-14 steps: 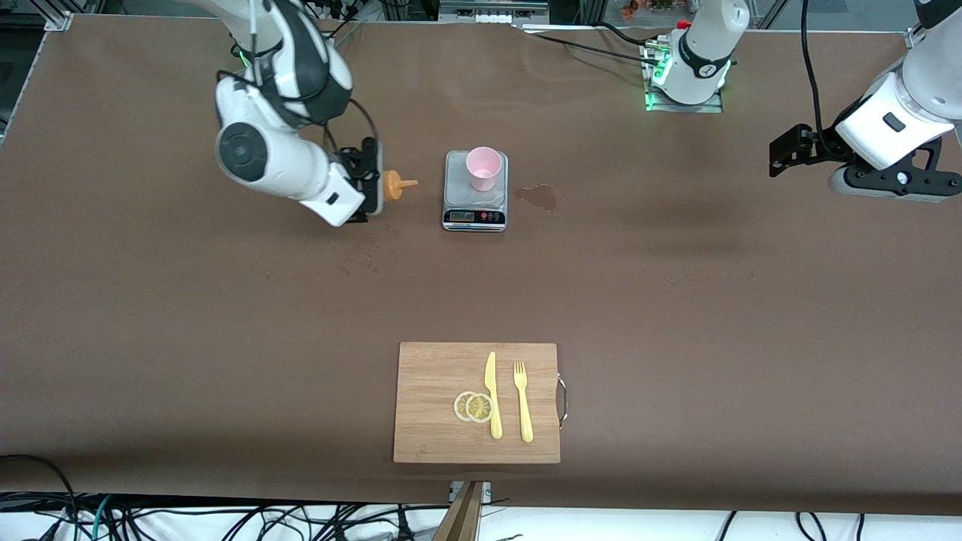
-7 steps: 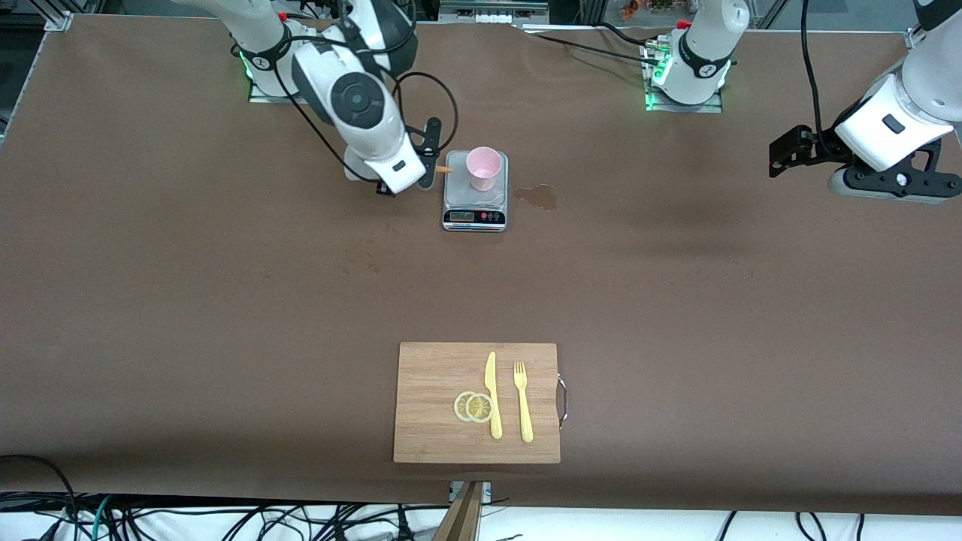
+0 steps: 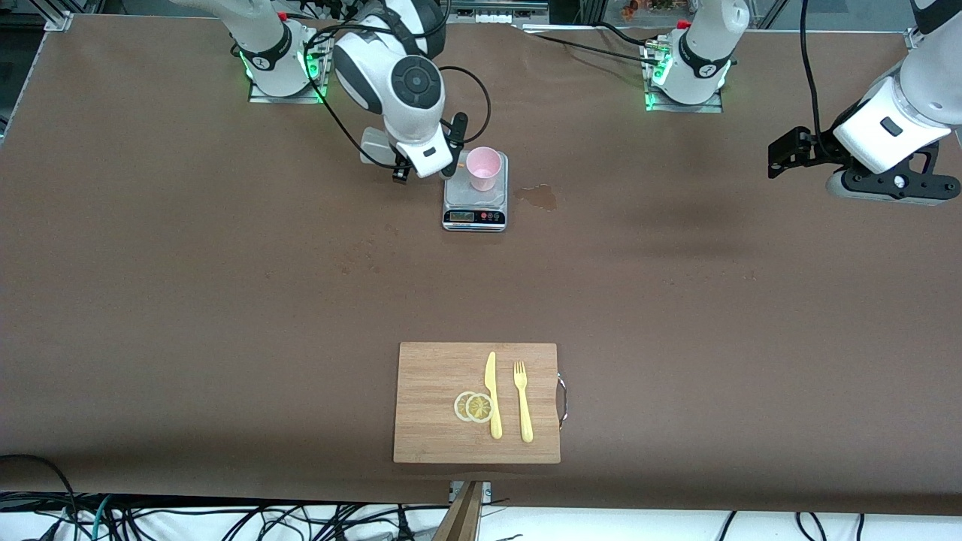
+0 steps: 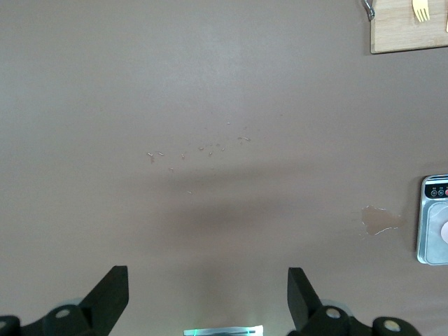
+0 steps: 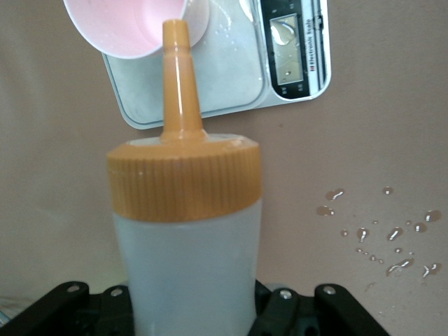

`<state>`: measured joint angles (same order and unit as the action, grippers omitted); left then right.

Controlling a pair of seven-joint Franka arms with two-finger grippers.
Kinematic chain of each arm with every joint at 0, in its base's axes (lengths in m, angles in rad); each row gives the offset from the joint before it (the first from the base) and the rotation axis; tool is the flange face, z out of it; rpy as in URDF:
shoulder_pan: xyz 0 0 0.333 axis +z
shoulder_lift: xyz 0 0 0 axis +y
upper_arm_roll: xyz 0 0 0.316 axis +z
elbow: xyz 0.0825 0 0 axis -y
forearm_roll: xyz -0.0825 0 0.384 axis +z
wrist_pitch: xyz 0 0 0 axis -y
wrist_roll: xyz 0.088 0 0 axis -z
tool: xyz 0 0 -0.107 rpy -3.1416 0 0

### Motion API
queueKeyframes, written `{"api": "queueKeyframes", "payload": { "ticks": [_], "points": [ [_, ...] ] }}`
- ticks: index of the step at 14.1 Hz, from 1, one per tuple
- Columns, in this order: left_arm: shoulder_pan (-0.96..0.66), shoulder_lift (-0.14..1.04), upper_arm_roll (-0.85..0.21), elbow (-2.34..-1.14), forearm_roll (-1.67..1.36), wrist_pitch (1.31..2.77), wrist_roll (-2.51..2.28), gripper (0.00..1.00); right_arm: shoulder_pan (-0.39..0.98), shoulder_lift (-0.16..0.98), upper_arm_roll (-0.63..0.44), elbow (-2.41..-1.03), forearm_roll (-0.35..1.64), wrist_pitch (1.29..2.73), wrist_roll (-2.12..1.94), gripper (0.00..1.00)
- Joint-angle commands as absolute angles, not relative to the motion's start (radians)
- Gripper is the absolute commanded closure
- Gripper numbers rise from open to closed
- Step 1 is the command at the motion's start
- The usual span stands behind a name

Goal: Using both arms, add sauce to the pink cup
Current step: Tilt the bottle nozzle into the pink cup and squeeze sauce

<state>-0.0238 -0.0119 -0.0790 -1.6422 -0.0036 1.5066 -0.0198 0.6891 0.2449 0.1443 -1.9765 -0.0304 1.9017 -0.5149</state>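
The pink cup point(image 3: 483, 167) stands on a small digital scale point(image 3: 475, 203). My right gripper point(image 3: 451, 161) is beside the cup and shut on the sauce bottle point(image 5: 185, 266). The bottle is whitish with an orange cap point(image 5: 183, 175). In the right wrist view its nozzle point(image 5: 176, 77) points at the pink cup point(image 5: 119, 28), with the tip over the cup's rim. In the front view the right wrist hides part of the bottle. My left gripper point(image 3: 778, 154) waits, open and empty, in the air over the left arm's end of the table; its fingers point(image 4: 112, 287) stand wide apart.
A small wet stain point(image 3: 538, 197) lies beside the scale toward the left arm's end. A wooden cutting board point(image 3: 428, 376) with a yellow knife point(image 3: 492, 394), a fork point(image 3: 523, 402) and lemon slices point(image 3: 473, 406) lies near the front camera. Droplets point(image 5: 392, 234) dot the table by the scale.
My right arm has moved with the bottle a short way closer to the scale, bringing the nozzle to the cup. The left arm has barely moved.
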Motion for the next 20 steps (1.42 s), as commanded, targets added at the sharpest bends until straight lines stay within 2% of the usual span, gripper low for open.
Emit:
{"api": "queueKeyframes", "payload": {
  "ticks": [1,6,14,20],
  "points": [
    [-0.017,0.005,-0.083,-1.606,-0.018,1.479,-0.012,0.0,0.712,0.276,0.169,-1.921,-0.081,1.838,-0.431,0.99],
    [-0.017,0.008,-0.083,-1.606,-0.018,1.479,-0.012,0.0,0.732,0.331,0.216,-1.847,-0.144,1.75,-0.335,0.99],
    [-0.017,0.008,-0.083,-1.606,-0.02,1.48,-0.011,0.0,0.759,0.394,0.225,-1.767,-0.189,1.674,-0.304,0.98],
    [-0.017,0.008,-0.083,-1.606,-0.02,1.48,-0.011,0.0,0.721,0.33,0.225,-1.775,-0.124,1.677,-0.325,0.97]
  ]
}}
